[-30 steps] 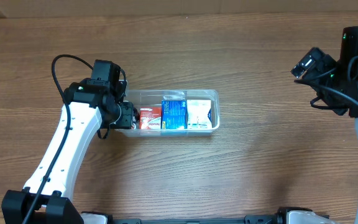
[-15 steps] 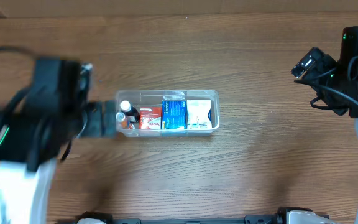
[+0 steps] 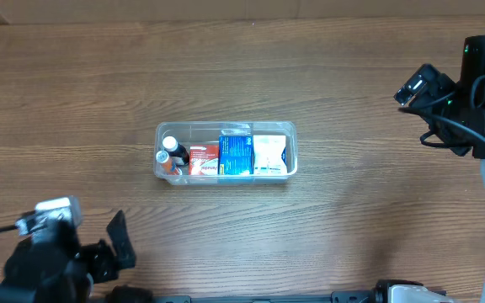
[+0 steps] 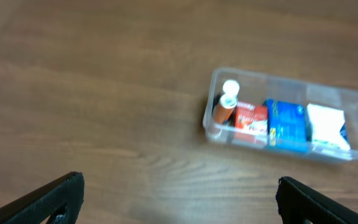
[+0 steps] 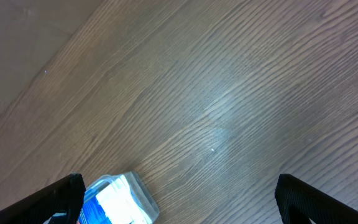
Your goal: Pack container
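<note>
The table [image 3: 327, 59] held the container [image 3: 226, 128] at centre, boxes [image 3: 236, 155] packed inside. The left gripper [image 4: 179, 205], blurred and cut off at the near-left edge, had its fingers spread; the right gripper [image 5: 176, 202], far right, gaped too. Two bottles [image 3: 170, 145] filled the container's left end.

Bare table [image 3: 335, 244] around full container [image 3: 294, 145]

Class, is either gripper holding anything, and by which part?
Nothing is held. The left gripper and right gripper are both open and empty, away from the container.
</note>
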Available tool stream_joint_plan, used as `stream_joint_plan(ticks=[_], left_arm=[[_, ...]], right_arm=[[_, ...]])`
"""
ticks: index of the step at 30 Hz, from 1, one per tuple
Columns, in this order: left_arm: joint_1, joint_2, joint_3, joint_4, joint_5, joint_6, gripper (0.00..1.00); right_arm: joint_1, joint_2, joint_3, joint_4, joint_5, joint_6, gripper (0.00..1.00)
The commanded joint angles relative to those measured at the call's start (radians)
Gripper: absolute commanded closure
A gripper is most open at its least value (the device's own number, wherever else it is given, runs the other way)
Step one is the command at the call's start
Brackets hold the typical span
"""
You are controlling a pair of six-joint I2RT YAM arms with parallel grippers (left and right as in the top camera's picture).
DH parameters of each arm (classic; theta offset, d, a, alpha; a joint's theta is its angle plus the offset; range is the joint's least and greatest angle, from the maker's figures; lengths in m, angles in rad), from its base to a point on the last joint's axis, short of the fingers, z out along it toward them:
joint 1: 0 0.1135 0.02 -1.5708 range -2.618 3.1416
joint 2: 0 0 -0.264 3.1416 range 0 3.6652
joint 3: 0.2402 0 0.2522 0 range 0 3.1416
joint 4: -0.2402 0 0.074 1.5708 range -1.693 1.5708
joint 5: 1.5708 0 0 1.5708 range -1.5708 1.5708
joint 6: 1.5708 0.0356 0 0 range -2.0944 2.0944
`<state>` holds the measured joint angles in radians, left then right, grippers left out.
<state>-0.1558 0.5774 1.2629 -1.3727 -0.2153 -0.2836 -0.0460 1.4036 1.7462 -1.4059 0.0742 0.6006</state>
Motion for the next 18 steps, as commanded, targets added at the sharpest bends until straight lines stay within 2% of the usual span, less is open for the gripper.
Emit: stream_joint_plan(ticks=[1,7,10,13,16,18], left_arm=[[-0.002,-0.002,-0.088,0.112,-0.024,0.004,0.00],[-0.002,-0.003,-0.150,0.286,0.025,0.222,0.00],[0.003,-0.040,-0.229,0.386,0.041,0.293,0.00],[0.040,-0.156,-0.426,0.567,0.161,0.395,0.00],[0.065,-0.308,-0.672,0.755,0.239,0.407,0.00],[0.069,-0.376,-0.773,0.811,0.262,0.407,0.00]], right_arm=[[-0.003,-0.001,0.009,0.005,-0.001,-0.006,0.00],[-0.003,-0.001,0.009,0.005,0.000,-0.006,0.00],[-0.003,-0.001,0.009,0.005,-0.001,-0.006,0.00],[-0.003,-0.001,0.009,0.005,0.000,-0.006,0.00],[-0.003,-0.001,0.009,0.005,-0.001,-0.006,0.00],[-0.003,-0.001,0.009,0.005,-0.001,-0.006,0.00]])
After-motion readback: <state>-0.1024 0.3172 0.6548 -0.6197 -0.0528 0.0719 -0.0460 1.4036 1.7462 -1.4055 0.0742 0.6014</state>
